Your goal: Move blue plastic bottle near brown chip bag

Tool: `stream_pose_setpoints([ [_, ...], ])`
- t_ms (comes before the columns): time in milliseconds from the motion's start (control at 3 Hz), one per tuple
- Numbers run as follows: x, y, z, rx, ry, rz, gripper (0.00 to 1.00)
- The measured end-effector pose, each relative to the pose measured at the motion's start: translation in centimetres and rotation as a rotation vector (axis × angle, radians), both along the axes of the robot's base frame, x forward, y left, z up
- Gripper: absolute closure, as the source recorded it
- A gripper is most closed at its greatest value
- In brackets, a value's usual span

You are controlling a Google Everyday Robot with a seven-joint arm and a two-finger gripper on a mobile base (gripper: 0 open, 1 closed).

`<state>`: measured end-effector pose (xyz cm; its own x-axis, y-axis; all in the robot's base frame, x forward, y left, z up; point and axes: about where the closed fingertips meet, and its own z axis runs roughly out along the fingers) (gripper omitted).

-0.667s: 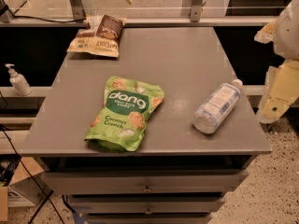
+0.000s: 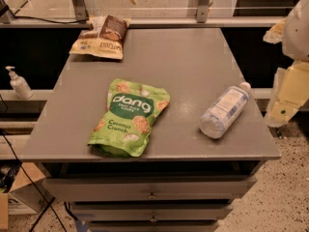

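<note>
The blue plastic bottle lies on its side on the right part of the grey table, with its white cap pointing to the far right. The brown chip bag lies flat at the far left corner of the table. My gripper shows as cream and white arm parts at the right edge of the view, beside the table and to the right of the bottle, apart from it. It holds nothing that I can see.
A green "dang" bag lies in the front middle of the table, between the bottle and the chip bag. A white pump dispenser stands on a ledge to the left. Drawers sit under the tabletop. A rail runs behind.
</note>
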<state>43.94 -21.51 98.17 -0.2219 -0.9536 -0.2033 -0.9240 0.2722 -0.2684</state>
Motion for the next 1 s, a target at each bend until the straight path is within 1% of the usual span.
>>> stream_pose_setpoints([
  [333, 1.1, 0.6, -1.0, 0.108, -0.005, -0.002, 0.00],
  [667, 1.1, 2.6, -0.7, 0.189, -0.003, 0.015, 0.00],
  [1000, 1.1, 2.6, -0.7, 0.188, -0.003, 0.015, 0.00],
])
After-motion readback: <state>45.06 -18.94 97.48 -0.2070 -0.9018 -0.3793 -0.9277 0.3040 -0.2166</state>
